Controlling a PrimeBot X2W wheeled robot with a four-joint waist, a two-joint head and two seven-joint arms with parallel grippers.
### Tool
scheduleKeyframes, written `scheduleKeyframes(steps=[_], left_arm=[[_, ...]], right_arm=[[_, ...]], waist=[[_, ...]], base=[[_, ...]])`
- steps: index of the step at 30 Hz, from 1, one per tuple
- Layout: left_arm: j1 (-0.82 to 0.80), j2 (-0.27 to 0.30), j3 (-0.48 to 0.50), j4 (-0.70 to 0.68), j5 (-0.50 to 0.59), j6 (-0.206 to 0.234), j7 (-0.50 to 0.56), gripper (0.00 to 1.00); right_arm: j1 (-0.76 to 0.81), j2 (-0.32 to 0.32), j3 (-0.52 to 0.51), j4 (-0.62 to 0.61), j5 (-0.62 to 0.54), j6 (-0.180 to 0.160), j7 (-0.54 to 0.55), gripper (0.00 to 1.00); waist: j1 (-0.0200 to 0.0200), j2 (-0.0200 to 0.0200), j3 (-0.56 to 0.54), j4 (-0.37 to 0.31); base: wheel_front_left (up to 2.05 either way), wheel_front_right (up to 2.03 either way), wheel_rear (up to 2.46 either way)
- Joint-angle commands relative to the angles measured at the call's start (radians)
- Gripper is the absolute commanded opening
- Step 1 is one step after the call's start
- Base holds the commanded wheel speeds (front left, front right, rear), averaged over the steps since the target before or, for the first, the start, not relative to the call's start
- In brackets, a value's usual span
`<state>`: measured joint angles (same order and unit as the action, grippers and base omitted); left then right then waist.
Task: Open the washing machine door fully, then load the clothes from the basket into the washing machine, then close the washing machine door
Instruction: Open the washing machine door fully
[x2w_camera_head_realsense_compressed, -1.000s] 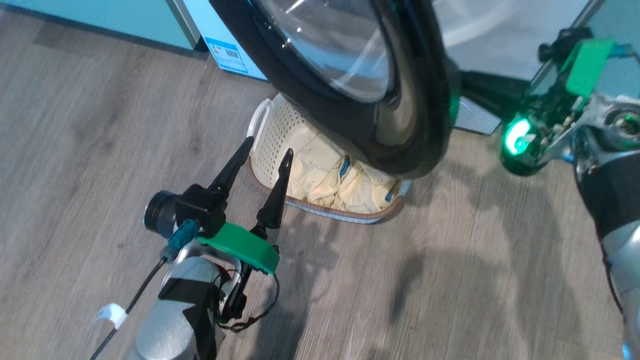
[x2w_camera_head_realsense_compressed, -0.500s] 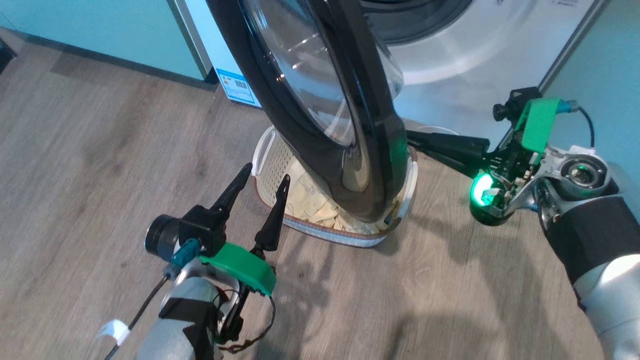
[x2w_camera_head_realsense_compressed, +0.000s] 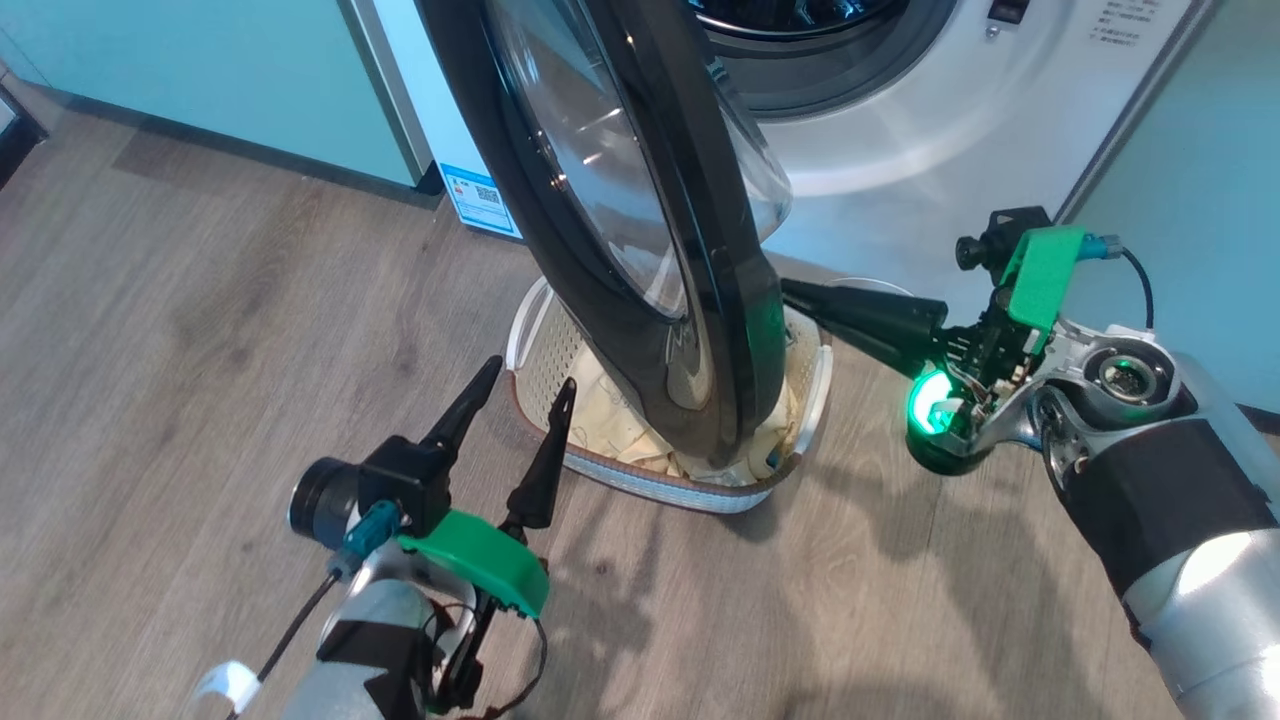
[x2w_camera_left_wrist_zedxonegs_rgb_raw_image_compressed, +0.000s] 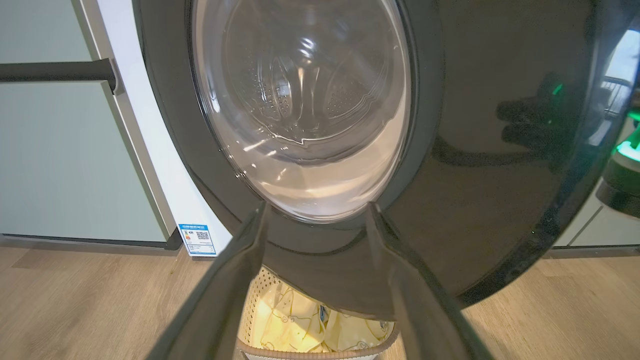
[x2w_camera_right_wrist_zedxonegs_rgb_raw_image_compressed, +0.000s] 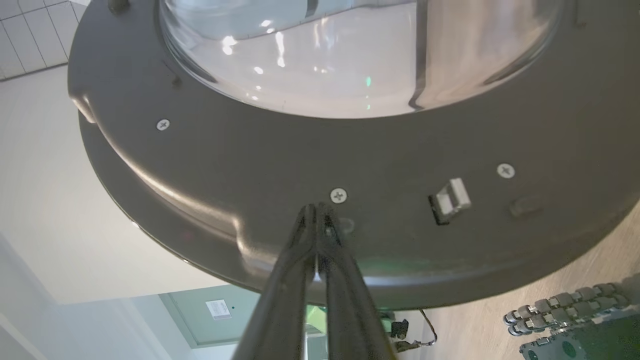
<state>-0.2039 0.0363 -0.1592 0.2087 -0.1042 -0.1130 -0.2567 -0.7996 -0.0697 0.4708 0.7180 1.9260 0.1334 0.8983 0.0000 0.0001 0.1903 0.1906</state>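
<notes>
The washing machine door (x2w_camera_head_realsense_compressed: 640, 250) stands partly open, its black rim edge-on to me, above the basket (x2w_camera_head_realsense_compressed: 810, 400). The white washing machine (x2w_camera_head_realsense_compressed: 900, 170) is behind it, with the drum opening at the top. Pale yellow clothes (x2w_camera_head_realsense_compressed: 615, 420) lie in the basket. My right gripper (x2w_camera_head_realsense_compressed: 790, 290) is shut, its tips pressing the door's inner rim (x2w_camera_right_wrist_zedxonegs_rgb_raw_image_compressed: 250, 165) next to a screw. My left gripper (x2w_camera_head_realsense_compressed: 530, 373) is open and empty in front of the door's outer face. In the left wrist view the left gripper (x2w_camera_left_wrist_zedxonegs_rgb_raw_image_compressed: 316, 210) frames the glass bowl (x2w_camera_left_wrist_zedxonegs_rgb_raw_image_compressed: 305, 110), with the clothes (x2w_camera_left_wrist_zedxonegs_rgb_raw_image_compressed: 295, 330) below.
Pale green cabinet panels (x2w_camera_head_realsense_compressed: 200, 80) flank the machine on the left, and another panel (x2w_camera_head_realsense_compressed: 1200, 200) stands on the right. A blue QR sticker (x2w_camera_head_realsense_compressed: 480, 195) sits low on the machine. Wooden floor (x2w_camera_head_realsense_compressed: 200, 400) spreads to the left and front.
The head camera has tilted up, showing more of the machine. The door has swung further open, now edge-on, with my shut right gripper following against its inner side. The left gripper has hardly moved.
</notes>
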Motion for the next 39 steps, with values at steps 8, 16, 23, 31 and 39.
scheduleKeyframes(steps=[8,16,23,31,39], left_arm=[[-0.017,0.014,0.04,-0.032,-0.002,-0.004,-0.005,1.0],[-0.02,0.015,0.056,-0.036,-0.002,0.002,-0.005,1.0],[-0.027,0.02,0.091,-0.036,0.0,0.007,-0.005,1.0],[-0.025,0.029,0.122,-0.038,0.004,0.011,-0.005,1.0],[0.003,0.037,0.147,-0.039,0.008,0.013,-0.005,1.0]], right_arm=[[0.041,-0.014,-0.074,-0.129,0.03,-0.003,-0.143,0.0],[0.13,-0.081,-0.182,-0.301,-0.037,-0.003,-0.326,0.0],[0.219,-0.129,-0.231,-0.443,-0.268,-0.003,-0.572,1.0],[0.289,-0.199,-0.199,-0.492,-0.65,-0.003,-0.916,1.0],[0.413,-0.209,-0.219,-0.464,-1.116,-0.003,-1.156,1.0]], waist=[[0.0,-0.0001,-0.001,-0.012],[0.0,-0.0001,0.005,-0.04],[0.0,-0.0001,0.008,-0.08],[0.0,-0.0001,0.001,-0.121],[0.0,-0.0001,-0.029,-0.158]], base=[[0.0,0.0,0.0],[0.0,0.0,0.0],[0.0,0.0,0.0],[0.0,0.0,0.0],[0.0,0.0,0.0]])
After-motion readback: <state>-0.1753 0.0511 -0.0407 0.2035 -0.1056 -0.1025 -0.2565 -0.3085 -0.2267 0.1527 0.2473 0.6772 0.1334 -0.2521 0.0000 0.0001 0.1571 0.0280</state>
